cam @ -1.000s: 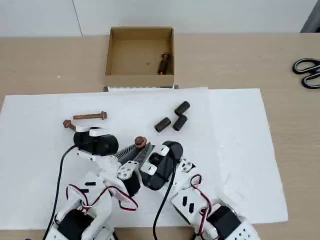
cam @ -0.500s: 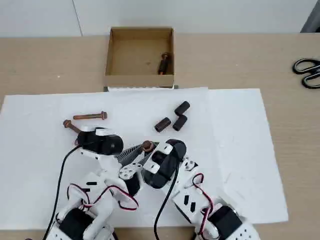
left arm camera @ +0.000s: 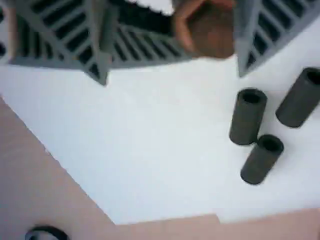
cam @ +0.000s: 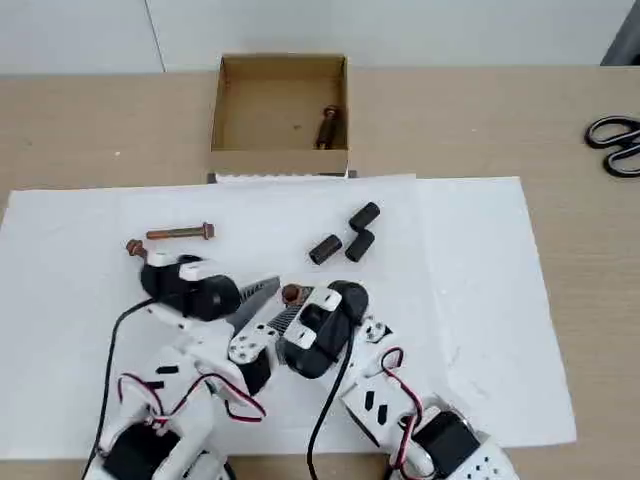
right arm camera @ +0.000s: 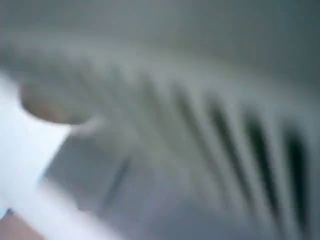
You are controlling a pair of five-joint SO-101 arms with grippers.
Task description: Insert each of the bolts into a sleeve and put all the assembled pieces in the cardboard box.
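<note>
**Two arms at a bolt transfer, read near to far.** Nearest in the high view, the left hand (cam: 268, 295) and the right hand (cam: 300, 308) meet over the paper sheet (cam: 480, 300), with the head of a raised bolt (cam: 291, 294) between them. The left hand is open: its wrist view shows the fingers (left arm camera: 55, 40) spread well apart, the bolt head beside one and clear of the other. Whether the right hand grips the bolt cannot be told, as its wrist view is blurred. Beyond lie three black sleeves (cam: 360, 244), close together. To one side is a loose bolt (cam: 180, 232), and a second bolt (cam: 135, 247) is partly hidden by the left arm. Farther off, the cardboard box (cam: 280, 160) stands on the counter (cam: 100, 130) with one assembled piece (cam: 328, 127) inside. Scissors (cam: 612, 145) lie at the right edge. Risk: with one hand open, a weak hold by the other would probably let the raised bolt tilt or drop, spoiling its alignment with a sleeve. The left wrist view shows the finger spread and the sleeves' open bores, which the high view leaves unclear. The high view supplies the layout from bolts to box.
</note>
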